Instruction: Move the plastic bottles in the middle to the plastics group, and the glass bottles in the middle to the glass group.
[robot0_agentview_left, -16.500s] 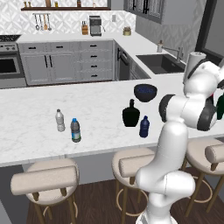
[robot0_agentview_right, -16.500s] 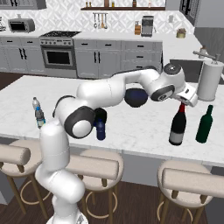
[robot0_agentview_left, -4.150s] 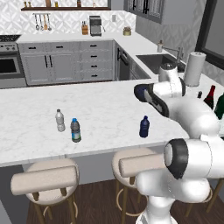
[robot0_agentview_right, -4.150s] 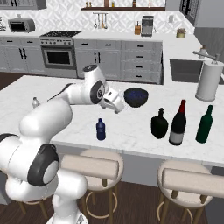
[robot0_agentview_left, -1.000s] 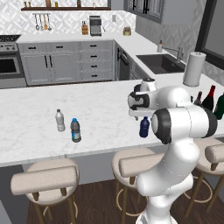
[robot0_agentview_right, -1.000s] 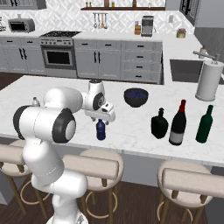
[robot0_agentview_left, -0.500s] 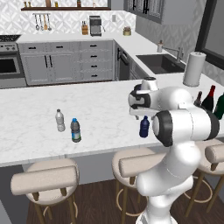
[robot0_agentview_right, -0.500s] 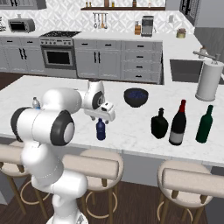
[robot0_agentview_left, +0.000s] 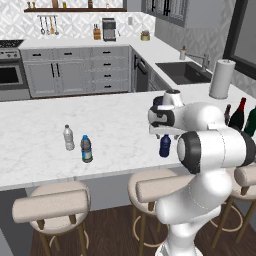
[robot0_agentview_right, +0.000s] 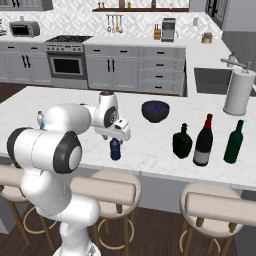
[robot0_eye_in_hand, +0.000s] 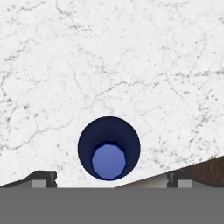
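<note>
Two wide-spread tool (robot0_eye_in_hand: 109, 177) fingers point down over dark blue bottle (robot0_eye_in_hand: 109, 148).

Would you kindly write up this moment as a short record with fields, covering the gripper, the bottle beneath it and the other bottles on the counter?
gripper: open, above the dark blue bottle, one finger tip on each side of it, not gripping
dark blue bottle: upright near the counter's front edge
clear bottles: two, side by side, upright
black bottle, wine bottle, green bottle: upright in a row
bowl: behind the dark blue bottle
</note>
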